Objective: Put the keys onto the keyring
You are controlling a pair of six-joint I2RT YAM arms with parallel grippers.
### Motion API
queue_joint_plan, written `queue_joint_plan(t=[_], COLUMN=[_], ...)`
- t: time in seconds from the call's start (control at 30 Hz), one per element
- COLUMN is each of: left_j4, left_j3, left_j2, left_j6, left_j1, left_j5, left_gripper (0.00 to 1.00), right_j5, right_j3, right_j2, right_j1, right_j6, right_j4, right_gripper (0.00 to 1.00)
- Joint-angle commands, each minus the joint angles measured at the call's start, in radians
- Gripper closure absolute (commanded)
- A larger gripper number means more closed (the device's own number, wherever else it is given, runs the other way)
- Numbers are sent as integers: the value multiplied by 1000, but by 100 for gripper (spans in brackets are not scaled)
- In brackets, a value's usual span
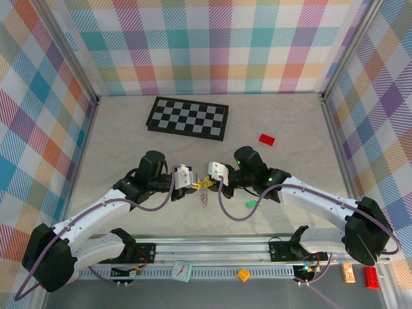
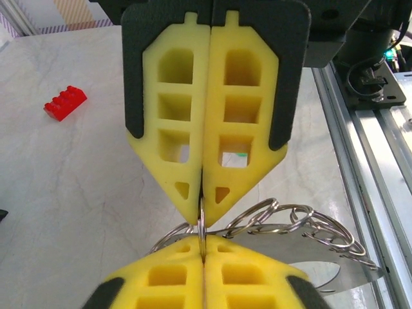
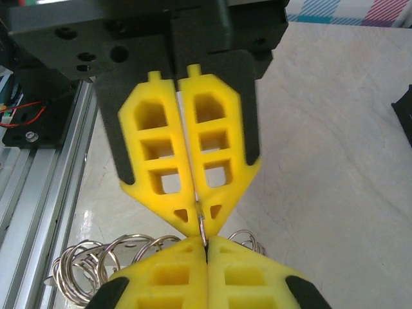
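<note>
Both arms meet tip to tip out in front of the chequered board (image 1: 187, 118), on its near side and about level with its right end. The left gripper (image 2: 205, 264) has its fingers closed on a strand of the keyring (image 2: 290, 222). The right gripper (image 3: 206, 248) pinches the same strand from the opposite side, its fingers pressed shut too. The rest of the ring dangles below them as a loose tangle of thin wire loops.

It looks light, springy and slick, so I'd guess it twists easily. A hold on one strand close to the split seems wiser than grabbing the bundle. The green key (image 1: 251, 204) lies on the counter (image 1: 290, 167), nearer than the board and off past its right end. It is tiny, and its plastic head looks the best place to take hold.
</note>
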Motion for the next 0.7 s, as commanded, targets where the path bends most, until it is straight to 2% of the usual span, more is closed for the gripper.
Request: queue_joint_plan(t=[0.0, 0.07, 0.2, 0.43, 0.67], left_j4=[18, -10, -88, -173, -189], left_j3=[-11, -16, -24, -62, -66], left_j2=[-36, -65, -139, -273, -277], left_j6=[14, 14, 13, -12, -9], left_j1=[-11, -12, -14, -15, -15], left_j5=[-18, -61, -140, -205, -192], left_gripper=[73, 65, 61, 62, 64], right_j5=[-12, 34, 117, 234, 261], right_j3=[18, 8, -16, -59, -78], right_j2=[0, -9, -23, -32, -37], right_j1=[12, 26, 59, 116, 133], right_j6=[-27, -53, -110, -199, -227], right_j4=[11, 11, 39, 109, 140], right_gripper=[100, 100, 100, 100, 100])
